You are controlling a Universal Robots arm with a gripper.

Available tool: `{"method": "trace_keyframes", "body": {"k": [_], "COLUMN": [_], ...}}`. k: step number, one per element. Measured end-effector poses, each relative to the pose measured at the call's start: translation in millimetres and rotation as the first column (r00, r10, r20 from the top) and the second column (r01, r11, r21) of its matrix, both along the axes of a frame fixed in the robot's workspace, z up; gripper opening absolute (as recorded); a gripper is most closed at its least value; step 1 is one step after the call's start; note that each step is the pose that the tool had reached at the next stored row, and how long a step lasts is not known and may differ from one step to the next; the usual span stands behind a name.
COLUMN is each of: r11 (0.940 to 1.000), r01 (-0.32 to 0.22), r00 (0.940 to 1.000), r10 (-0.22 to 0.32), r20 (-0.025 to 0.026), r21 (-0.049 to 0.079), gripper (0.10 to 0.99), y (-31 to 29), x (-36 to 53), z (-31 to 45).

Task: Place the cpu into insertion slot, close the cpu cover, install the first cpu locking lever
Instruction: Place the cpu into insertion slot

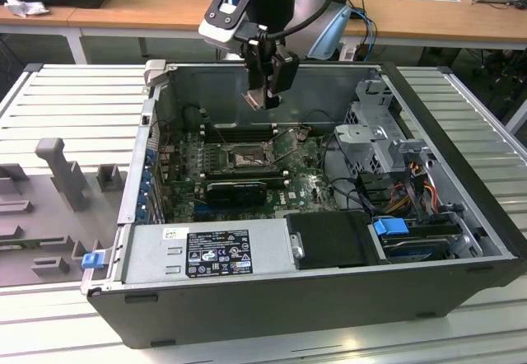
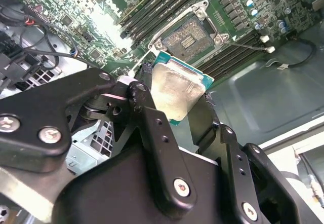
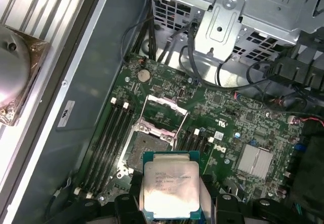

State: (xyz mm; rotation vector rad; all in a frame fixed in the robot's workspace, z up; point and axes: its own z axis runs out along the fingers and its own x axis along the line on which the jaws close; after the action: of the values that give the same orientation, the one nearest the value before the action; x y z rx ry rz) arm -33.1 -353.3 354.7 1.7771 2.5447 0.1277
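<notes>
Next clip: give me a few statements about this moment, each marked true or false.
1. The pincer grips the cpu by its edges. True.
2. The cpu sits in the socket. False: it is held above the motherboard, and the socket is empty.
3. The cpu cover is closed. False: it stands raised open.
4. The computer case is open, its inside exposed. True.

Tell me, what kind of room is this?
Probably a robotics lab or workshop: an opened computer case sits on a slatted metal bench, the gripper holds the cpu over it, and wooden desks stand behind.
</notes>
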Motion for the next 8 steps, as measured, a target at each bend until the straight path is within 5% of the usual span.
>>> {"method": "trace_keyframes", "body": {"k": [8], "r11": [0.9982], "r01": [0.061], "r00": [0.9982], "r10": [-0.061], "r20": [0.0], "r21": [-0.002], "gripper": [0.525], "y": [0.0], "x": [0.0], "z": [-0.7]}}
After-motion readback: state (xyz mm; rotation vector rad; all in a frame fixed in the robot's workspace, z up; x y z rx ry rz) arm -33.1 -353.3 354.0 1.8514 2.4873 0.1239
